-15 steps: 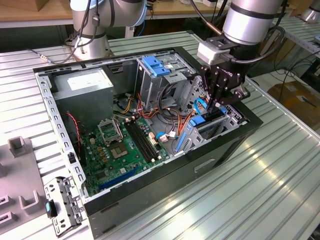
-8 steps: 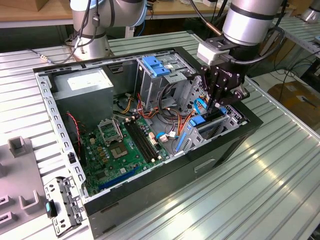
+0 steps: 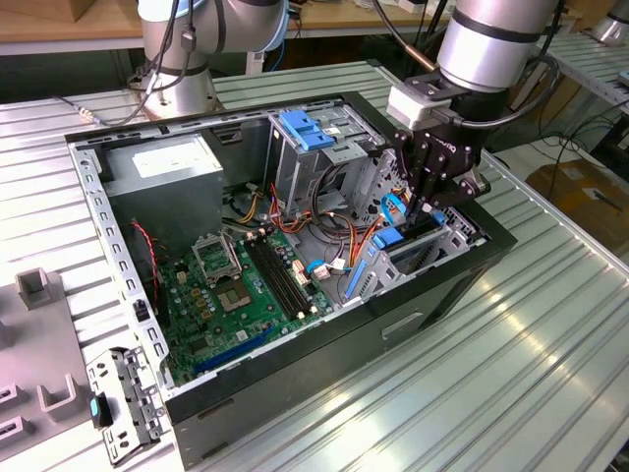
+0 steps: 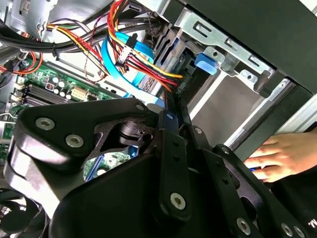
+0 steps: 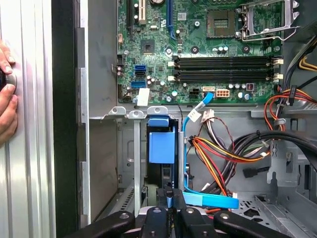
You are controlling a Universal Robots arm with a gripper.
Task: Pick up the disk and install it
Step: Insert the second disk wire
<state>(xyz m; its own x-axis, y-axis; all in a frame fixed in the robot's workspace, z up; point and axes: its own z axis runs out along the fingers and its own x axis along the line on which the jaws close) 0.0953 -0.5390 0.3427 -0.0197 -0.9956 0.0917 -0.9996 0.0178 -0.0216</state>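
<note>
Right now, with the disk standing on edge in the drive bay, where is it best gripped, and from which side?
Pinch the disk across its thin blue-railed exposed edge, from above the open case; the bay's metal walls block its flat faces. The gripper seems to pinch there.

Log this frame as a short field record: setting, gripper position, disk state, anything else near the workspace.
setting: open computer case lying on a ribbed metal table, motherboard exposed
gripper position: gripper lowered into the drive bay at the exterior view's right end of the case
disk state: disk standing on edge in the bay, blue carrier visible, gripper fingers closed on its edge in the first wrist view
nearby: a person's hand resting by the outer wall of the case
</note>
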